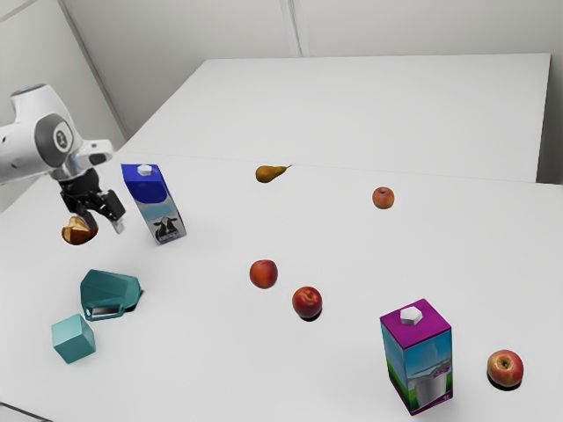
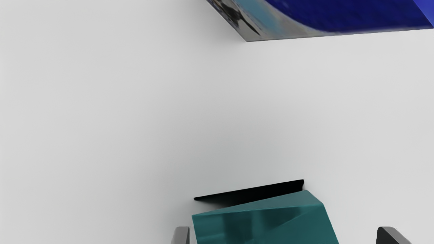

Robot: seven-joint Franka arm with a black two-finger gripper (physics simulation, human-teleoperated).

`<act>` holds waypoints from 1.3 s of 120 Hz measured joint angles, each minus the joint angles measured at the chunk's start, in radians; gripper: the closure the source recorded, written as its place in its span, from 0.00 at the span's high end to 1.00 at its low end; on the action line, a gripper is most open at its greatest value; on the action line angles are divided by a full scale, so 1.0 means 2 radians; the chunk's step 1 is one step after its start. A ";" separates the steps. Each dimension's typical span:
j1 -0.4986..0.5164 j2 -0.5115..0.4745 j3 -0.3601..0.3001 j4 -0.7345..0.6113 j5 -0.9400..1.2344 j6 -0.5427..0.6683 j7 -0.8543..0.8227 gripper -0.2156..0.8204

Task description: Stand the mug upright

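Observation:
The teal mug (image 1: 111, 291) lies on its side on the table at the exterior view's left, its handle toward the teal cube. My gripper (image 1: 106, 228) hangs above the table, higher than the mug and apart from it. In the wrist view the gripper (image 2: 283, 235) has its two fingertips wide apart at the bottom edge, and part of the mug (image 2: 264, 223) appears between them, below and untouched. The rest of the mug is cut off there.
A blue milk carton (image 1: 157, 204) stands close beside the gripper, and a bread roll (image 1: 79, 230) lies just below the gripper. The teal cube (image 1: 73, 338) sits near the mug. Farther off are a pear (image 1: 271, 173), several red fruits (image 1: 264, 273) and a purple-topped carton (image 1: 418, 356).

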 joint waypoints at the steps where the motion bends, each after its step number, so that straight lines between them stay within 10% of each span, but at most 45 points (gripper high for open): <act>1: 0.002 0.000 0.000 0.000 -0.001 0.000 0.002 0.79; 156: 0.106 0.094 0.052 -0.021 -0.258 -0.137 0.137 0.79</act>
